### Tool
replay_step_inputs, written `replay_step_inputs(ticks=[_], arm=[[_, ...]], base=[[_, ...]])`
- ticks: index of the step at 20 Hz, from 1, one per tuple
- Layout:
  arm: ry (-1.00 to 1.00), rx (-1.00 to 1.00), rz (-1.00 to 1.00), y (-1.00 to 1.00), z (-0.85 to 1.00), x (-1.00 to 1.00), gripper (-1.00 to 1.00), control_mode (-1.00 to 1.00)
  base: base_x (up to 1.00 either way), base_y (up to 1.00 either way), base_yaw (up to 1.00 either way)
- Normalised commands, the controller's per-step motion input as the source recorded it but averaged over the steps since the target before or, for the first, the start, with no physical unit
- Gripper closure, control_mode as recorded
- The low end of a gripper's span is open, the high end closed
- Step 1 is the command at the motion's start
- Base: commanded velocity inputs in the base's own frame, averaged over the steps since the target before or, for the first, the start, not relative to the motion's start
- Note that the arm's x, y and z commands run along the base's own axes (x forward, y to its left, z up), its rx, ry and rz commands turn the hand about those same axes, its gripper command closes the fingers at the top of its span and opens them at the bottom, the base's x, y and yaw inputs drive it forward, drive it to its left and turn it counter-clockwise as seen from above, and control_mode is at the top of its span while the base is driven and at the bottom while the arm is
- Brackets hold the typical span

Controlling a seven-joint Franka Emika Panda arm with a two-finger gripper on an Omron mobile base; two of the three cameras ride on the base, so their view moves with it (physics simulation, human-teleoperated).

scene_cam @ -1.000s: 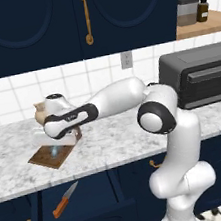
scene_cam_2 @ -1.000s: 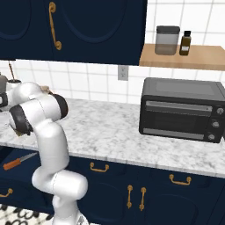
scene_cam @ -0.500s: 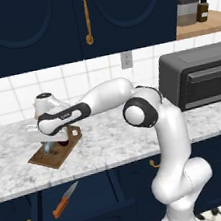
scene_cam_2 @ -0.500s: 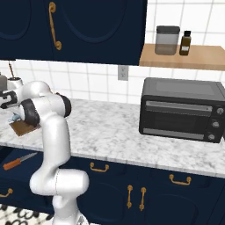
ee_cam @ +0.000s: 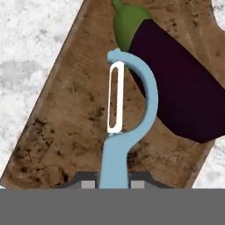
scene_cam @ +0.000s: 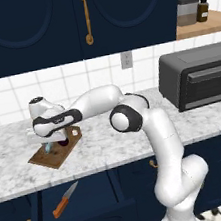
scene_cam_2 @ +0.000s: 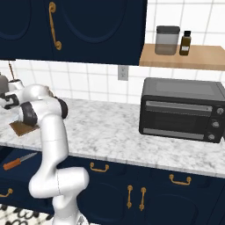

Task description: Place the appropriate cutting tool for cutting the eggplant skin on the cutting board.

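Marble table under navy cabinets carries the cutting board (scene_cam: 54, 150), where the eggplant (ee_cam: 180, 88) lies toward one edge. Gripper (ee_cam: 113, 180) jaws pinch narrowly on the light-blue handle of the peeler (ee_cam: 125, 114), which hangs over the board with its looped head just beside the eggplant. Risk as judged: a release from this height could bounce the peeler against the eggplant or off the board's edge.

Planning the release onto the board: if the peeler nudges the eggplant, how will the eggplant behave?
The eggplant is rounded and oval, so it would probably roll or pivot. Its smooth skin likely lets the peeler slide off. It lies on the flat cutting board, with nothing visibly bracing it.
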Motion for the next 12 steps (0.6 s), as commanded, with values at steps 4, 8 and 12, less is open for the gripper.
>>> replay_step_inputs(ticks=[4, 8, 12], arm=[[0.0, -0.06, -0.01, 0.07, -0.38, 0.31, 1.0, -1.0], [-0.01, -0.03, 0.0, 0.09, -0.27, 0.28, -1.0, -1.0], [0.0, -0.04, -0.01, 0.03, -0.18, 0.12, -1.0, -1.0]], base=[[0.0, 0.0, 0.0], [0.0, 0.0, 0.0], [0.0, 0.0, 0.0]])
